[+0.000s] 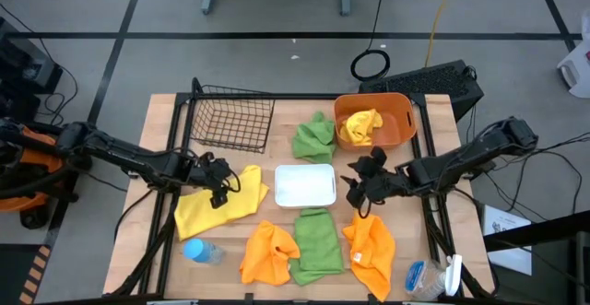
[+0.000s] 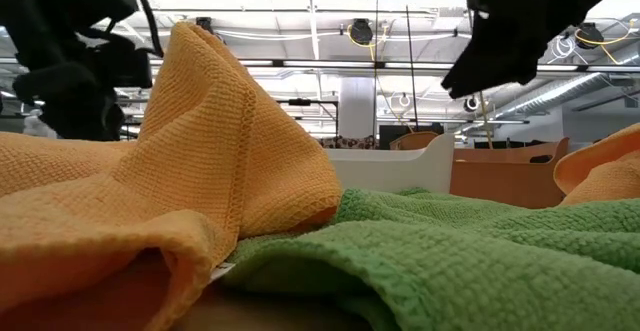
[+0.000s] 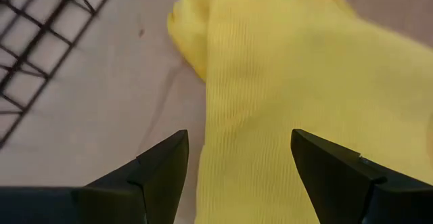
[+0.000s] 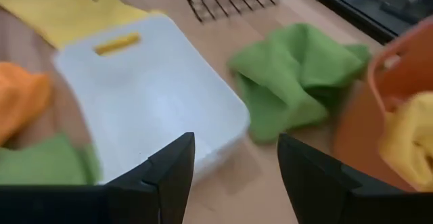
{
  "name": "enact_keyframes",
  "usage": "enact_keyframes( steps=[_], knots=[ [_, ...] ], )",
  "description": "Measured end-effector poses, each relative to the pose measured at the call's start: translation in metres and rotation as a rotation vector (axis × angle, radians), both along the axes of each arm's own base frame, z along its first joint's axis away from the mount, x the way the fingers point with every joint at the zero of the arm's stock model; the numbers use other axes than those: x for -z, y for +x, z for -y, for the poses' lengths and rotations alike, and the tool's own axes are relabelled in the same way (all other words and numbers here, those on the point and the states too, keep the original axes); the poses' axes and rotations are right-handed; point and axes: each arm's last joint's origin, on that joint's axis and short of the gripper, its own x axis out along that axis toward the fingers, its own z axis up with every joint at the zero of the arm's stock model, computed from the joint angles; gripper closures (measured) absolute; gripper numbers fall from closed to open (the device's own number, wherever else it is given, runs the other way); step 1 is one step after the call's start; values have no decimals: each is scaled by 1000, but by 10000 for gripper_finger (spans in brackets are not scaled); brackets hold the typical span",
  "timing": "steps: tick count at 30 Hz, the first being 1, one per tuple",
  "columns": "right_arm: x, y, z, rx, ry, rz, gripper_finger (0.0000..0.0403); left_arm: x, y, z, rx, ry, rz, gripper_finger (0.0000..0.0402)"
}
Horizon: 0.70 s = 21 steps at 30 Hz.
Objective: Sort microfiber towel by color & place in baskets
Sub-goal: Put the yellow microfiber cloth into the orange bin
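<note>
Two open empty grippers, left (image 1: pixel 221 187) over yellow towel (image 1: pixel 207 211) beside blue-capped bottle (image 1: pixel 201 251), right (image 1: pixel 359 187) beside white tray (image 1: pixel 305 186).

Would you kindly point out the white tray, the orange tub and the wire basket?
white tray (image 1: pixel 305 187), high view, its bare floor.
orange tub (image 1: pixel 397 121), high view, its right inner wall.
wire basket (image 1: pixel 230 121), high view, its mesh floor.

blue-capped bottle (image 1: pixel 202 251) on wooden table (image 1: pixel 166 130)

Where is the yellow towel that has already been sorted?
In the high view, one yellow towel lies inside the orange tub at the table's far right, beside a green towel on the table.
</note>
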Motion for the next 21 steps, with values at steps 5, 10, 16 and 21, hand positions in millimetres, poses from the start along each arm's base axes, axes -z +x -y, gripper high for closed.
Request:
enact_keyframes(
  steps=[5, 10, 16, 21],
  knots=[
    [-7, 3, -11, -71, -7, 75, 200, 14, -3, 1, -2, 3, -53, 134],
    [-11, 6, -15, -101, -20, 114, 200, 24, 3, 3, 10, 1, -52, 134],
    [-11, 5, -13, -67, -51, 122, 200, 35, 12, 6, 62, -37, -101, 155],
    [-11, 5, -13, -67, -59, 118, 200, 42, 19, 8, 69, -46, -104, 216]
  ],
)
